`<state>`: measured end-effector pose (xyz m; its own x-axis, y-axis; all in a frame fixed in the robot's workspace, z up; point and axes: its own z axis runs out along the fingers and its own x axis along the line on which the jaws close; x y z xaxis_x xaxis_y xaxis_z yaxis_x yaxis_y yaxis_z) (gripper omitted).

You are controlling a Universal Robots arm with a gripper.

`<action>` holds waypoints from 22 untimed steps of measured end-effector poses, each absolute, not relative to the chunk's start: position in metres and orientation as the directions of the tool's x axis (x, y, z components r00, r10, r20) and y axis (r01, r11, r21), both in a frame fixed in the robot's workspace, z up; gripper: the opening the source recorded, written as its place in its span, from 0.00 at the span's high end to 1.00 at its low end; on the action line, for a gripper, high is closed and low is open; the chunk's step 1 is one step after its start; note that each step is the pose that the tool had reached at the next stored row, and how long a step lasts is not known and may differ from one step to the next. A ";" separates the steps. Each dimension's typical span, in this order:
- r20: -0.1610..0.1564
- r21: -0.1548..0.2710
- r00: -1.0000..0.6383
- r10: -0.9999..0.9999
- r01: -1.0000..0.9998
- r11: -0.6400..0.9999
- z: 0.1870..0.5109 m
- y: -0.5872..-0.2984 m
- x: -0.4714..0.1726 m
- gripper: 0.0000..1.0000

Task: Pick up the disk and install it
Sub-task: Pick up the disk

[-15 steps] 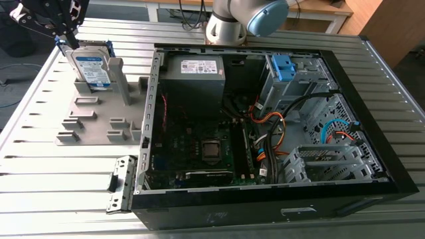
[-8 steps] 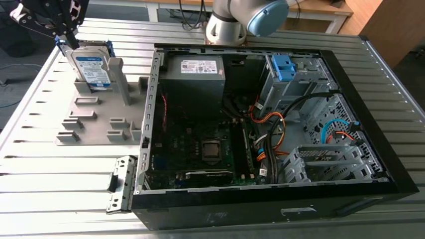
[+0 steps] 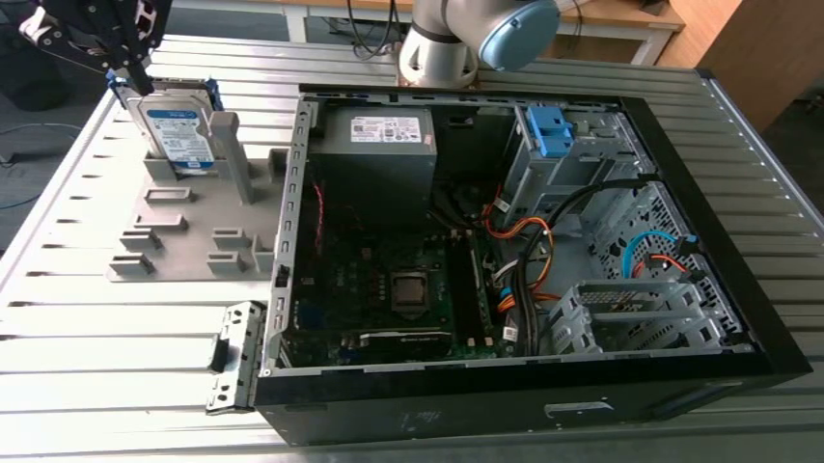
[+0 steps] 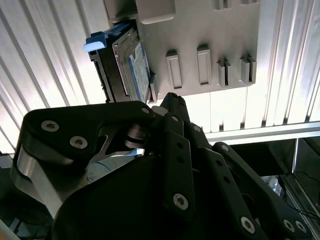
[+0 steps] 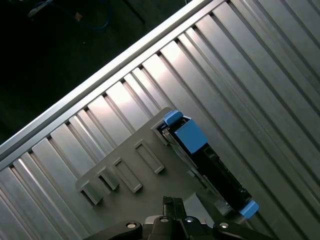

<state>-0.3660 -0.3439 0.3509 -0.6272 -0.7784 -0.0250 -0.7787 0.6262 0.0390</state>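
The disk [image 3: 180, 130] stands on edge in a slot at the far end of a grey holder [image 3: 168, 241], on the exterior view's left. It is silver with a white-and-blue label and a blue carrier frame. My black gripper [image 3: 129, 75] hangs just above the disk's far top corner, close to its blue frame. In the second wrist view the disk [image 4: 132, 70] sits beyond the gripper [image 4: 162, 102], against the holder [image 4: 210, 30]. The first wrist view looks down on the disk's [image 5: 210, 160] top edge and blue tabs, with the gripper [image 5: 170, 202] beside it over the holder [image 5: 130, 165].
An open black computer case [image 3: 515, 405] lies on the slatted metal table [image 3: 116, 338], to the exterior view's right of the holder. Inside are a grey power supply box [image 3: 376, 145], a bare blue bracket [image 3: 547, 130] at the drive bay, a motherboard and loose cables.
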 end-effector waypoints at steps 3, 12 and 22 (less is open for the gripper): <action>-0.025 0.039 -0.624 -0.781 -0.782 0.622 0.351 -0.344 -0.366 0.89; -0.025 0.039 -0.606 -0.795 -0.795 0.605 0.351 -0.344 -0.366 0.89; -0.025 0.039 -0.576 -0.817 -0.817 0.575 0.351 -0.344 -0.366 0.89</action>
